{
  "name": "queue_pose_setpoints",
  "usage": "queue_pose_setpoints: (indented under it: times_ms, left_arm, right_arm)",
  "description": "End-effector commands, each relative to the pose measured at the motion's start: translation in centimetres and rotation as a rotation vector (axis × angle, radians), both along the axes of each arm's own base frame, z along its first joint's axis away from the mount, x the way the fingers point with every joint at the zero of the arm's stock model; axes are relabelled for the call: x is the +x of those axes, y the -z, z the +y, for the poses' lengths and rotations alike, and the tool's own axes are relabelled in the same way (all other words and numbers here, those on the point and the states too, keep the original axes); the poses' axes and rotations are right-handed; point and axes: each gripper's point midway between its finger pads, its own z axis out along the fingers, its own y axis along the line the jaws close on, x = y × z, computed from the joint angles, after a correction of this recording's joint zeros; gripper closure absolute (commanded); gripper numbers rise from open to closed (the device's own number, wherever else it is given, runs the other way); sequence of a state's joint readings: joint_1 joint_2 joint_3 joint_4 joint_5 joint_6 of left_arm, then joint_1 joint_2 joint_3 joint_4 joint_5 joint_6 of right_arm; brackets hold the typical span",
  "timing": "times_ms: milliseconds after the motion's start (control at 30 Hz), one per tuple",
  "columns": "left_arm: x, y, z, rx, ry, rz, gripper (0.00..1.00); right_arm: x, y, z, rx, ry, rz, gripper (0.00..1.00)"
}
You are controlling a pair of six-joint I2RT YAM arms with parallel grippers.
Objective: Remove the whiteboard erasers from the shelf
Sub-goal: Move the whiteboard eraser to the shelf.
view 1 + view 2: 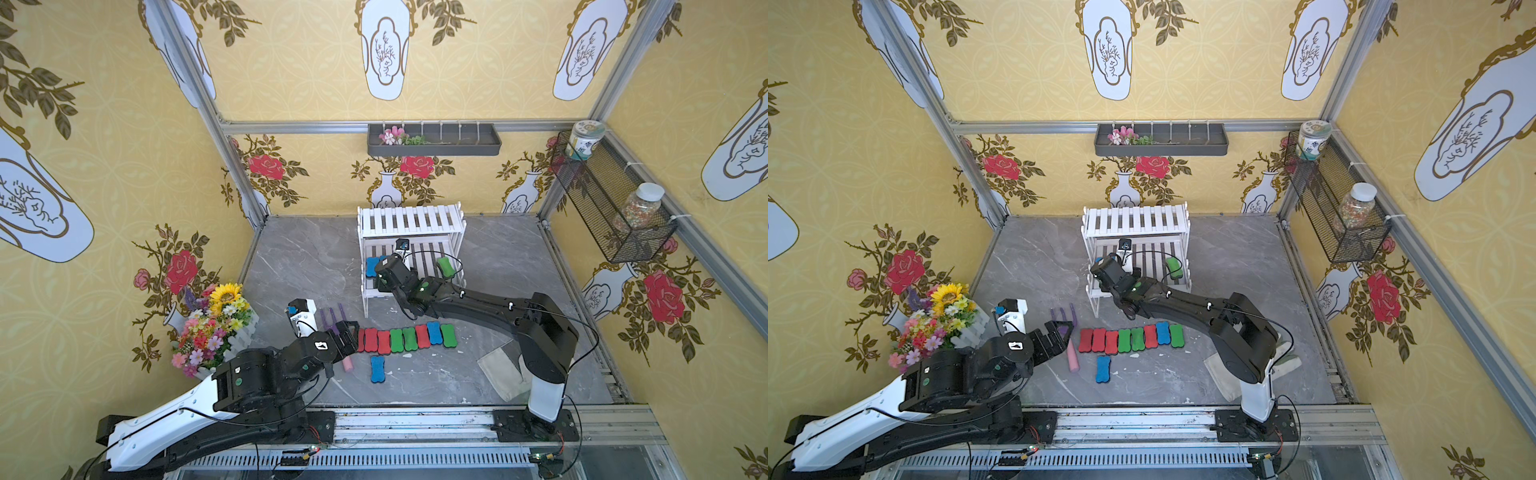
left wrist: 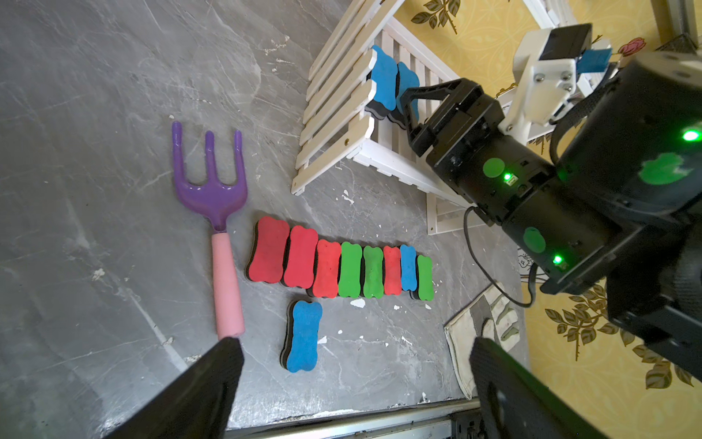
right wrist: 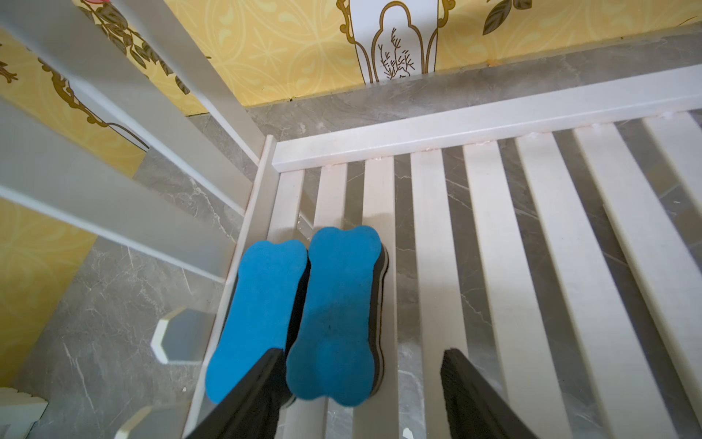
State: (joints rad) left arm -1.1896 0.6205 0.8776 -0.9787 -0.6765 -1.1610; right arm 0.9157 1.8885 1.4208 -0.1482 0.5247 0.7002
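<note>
My right tool (image 3: pixel 362 355) is down on the lower tier of the white slatted two-tier shelf (image 3: pixel 418 142). Its jaws are apart around one blue bone-shaped foam eraser (image 3: pixel 338 304). One finger (image 3: pixel 258 387) sits at the seam with the second blue eraser (image 3: pixel 258 304), and the other finger stands clear of the foam, so nothing is clamped. That second blue eraser lies right against the shelf's side rail (tight quarters, with the upper tier's slats overhanging). In both top views my own right arm hides most of the pair. A green eraser (image 1: pixel 444 266) sits at the opposite end of the same tier, with the arm's black cable (image 1: pixel 455 257) looping past it.

My left tool (image 2: pixel 355 342) hangs spread wide, holding nothing, near the pink handle of the purple plastic garden fork (image 2: pixel 211 197). On the grey marbled counter (image 1: pixel 311 257) in front of the shelf, eight red, green and blue erasers lie in a row (image 1: pixel 407 338), with a lone blue eraser (image 1: pixel 377 369) nearer me. A bunch of artificial flowers (image 1: pixel 212 324) stands beside the left arm, and a beige cloth (image 1: pixel 498 370) lies by the right arm's base.
</note>
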Motion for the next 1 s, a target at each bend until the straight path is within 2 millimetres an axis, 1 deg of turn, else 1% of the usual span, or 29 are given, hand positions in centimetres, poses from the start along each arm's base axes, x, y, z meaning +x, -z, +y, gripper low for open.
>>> queue_pose_setpoints:
  times_ms: [0,133,200,333,433,633,733,833,967]
  left_arm:
    - [0.0,-0.4,-0.4,-0.013,0.013,-0.007,0.00]
    - [0.1,-0.5,-0.3,-0.015,0.011,-0.011,0.00]
    - [0.0,-0.4,-0.3,-0.016,0.011,-0.011,0.00]
    - [0.0,-0.3,-0.3,-0.018,0.014,-0.007,0.00]
    - [0.0,-0.2,-0.3,-0.016,0.014,-0.006,0.01]
    - [-0.1,-0.1,-0.5,-0.021,0.019,-0.004,0.00]
    - [-0.1,-0.1,-0.5,-0.024,0.021,-0.004,0.00]
    - [-0.1,0.1,-0.5,-0.020,0.022,-0.002,0.00]
    - [-0.1,0.0,-0.4,-0.025,0.020,-0.005,0.00]
  right_arm:
    - [-0.1,1.1,-0.5,-0.036,0.008,0.037,0.33]
    - [-0.3,2.2,-1.3,-0.063,0.030,0.074,0.36]
    - [-0.4,2.3,-2.2,-0.080,0.063,0.086,0.37]
    - [-0.5,1.7,-3.8,-0.086,0.104,0.078,0.41]
    - [-0.3,0.9,-4.6,-0.074,0.119,0.066,0.41]
    - [0.1,-1.6,-2.7,-0.016,0.017,0.017,0.33]
    - [0.2,-2.6,-2.4,0.005,-0.001,-0.008,0.30]
    - [0.4,-2.3,-2.1,-0.009,-0.011,0.006,0.30]
    - [0.7,-0.7,-2.3,-0.044,0.004,0.050,0.30]
